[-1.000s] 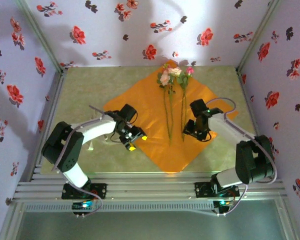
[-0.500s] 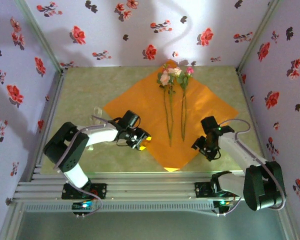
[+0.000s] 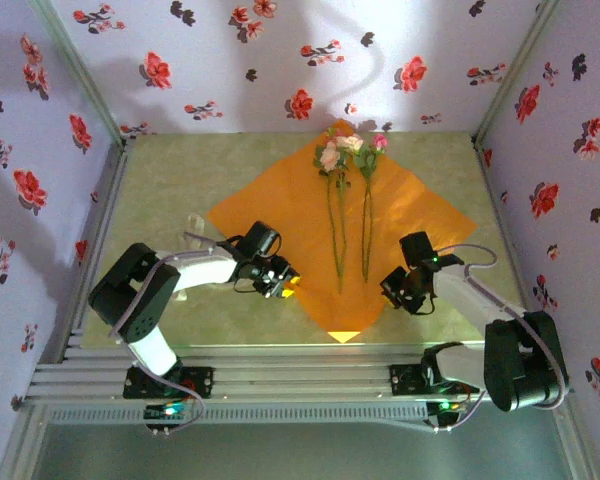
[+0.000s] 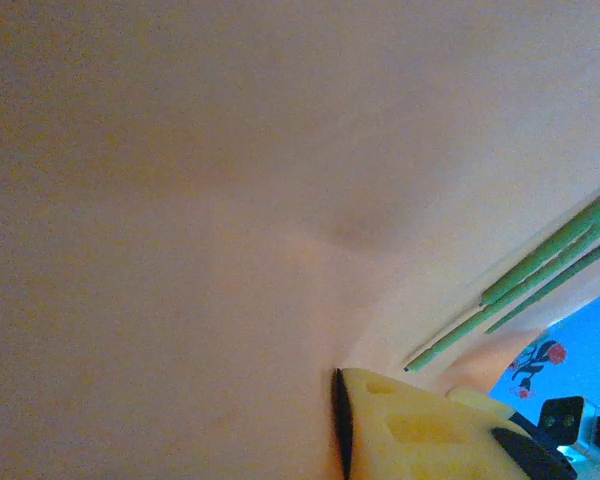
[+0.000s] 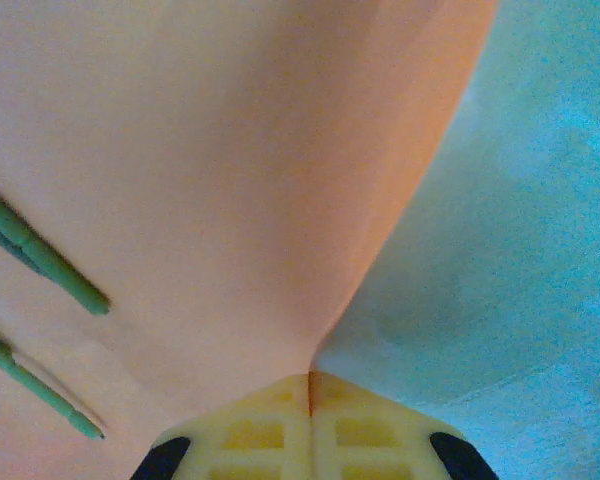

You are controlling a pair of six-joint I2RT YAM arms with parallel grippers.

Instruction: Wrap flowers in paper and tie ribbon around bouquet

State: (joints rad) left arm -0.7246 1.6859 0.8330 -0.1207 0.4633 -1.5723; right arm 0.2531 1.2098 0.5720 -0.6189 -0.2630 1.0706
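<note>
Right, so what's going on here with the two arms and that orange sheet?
Two robot arms are starting to wrap the flowers, which lie on an orange paper spread flat on the table. The right claw is shut on the paper's lower-right edge. The left claw sits at the lower-left edge, and whether it grips is unclear. Nothing is folded over the flowers yet.

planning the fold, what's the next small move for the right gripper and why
Probably lift the right gripper slightly and draw its edge of the paper over the flowers: its jaws are shut on that edge, and the flowers lie unwrapped along the sheet's middle.
</note>
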